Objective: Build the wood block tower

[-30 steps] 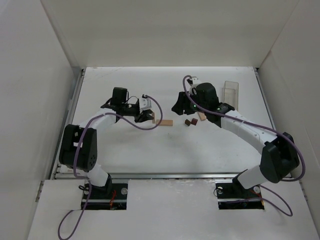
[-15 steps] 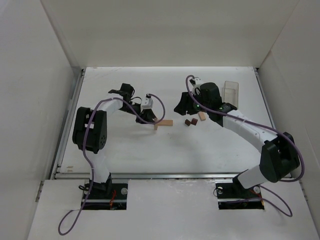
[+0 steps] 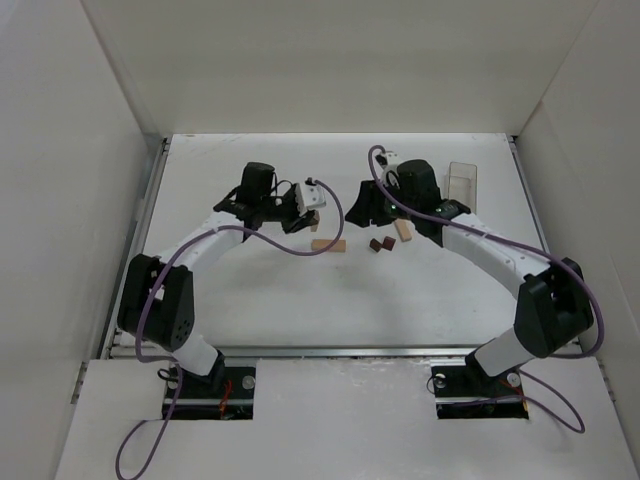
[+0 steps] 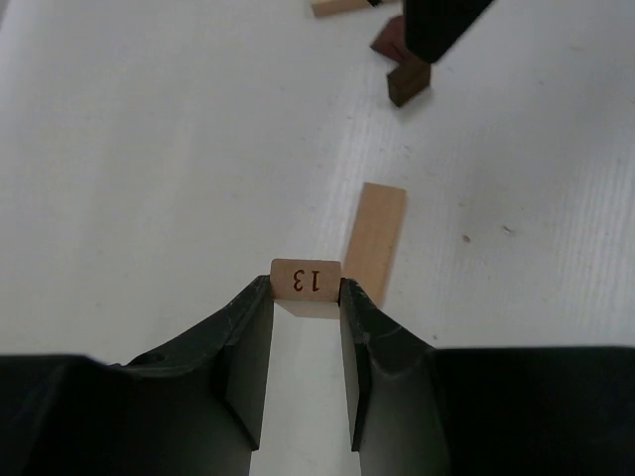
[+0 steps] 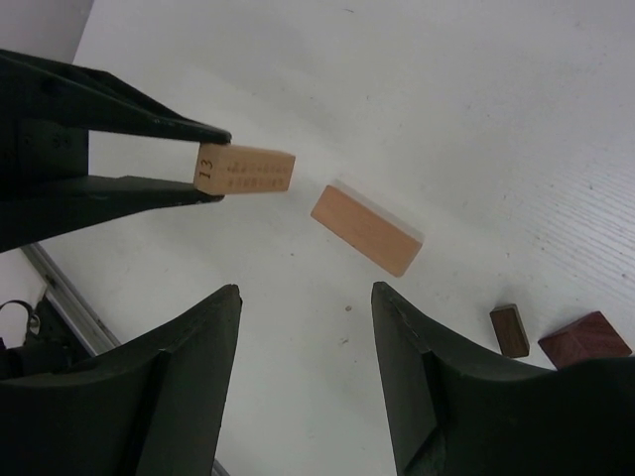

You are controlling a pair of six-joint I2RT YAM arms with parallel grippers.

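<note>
Currently my left fingers (image 4: 256,327) pinch the tan block marked 13 (image 4: 306,279) above the table (image 4: 149,149) beside the flat tan bar (image 4: 375,241), ready for stacking I reckon, while my right fingers (image 5: 189,367) hover open, empty

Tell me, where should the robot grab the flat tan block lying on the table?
Best around the middle of the tan block, pinching its two long thin sides and coming straight down from above. It lies flat on its wide face on the table, so only those sides can be squeezed, and nothing crowds them. The open right gripper looks handiest.
</note>
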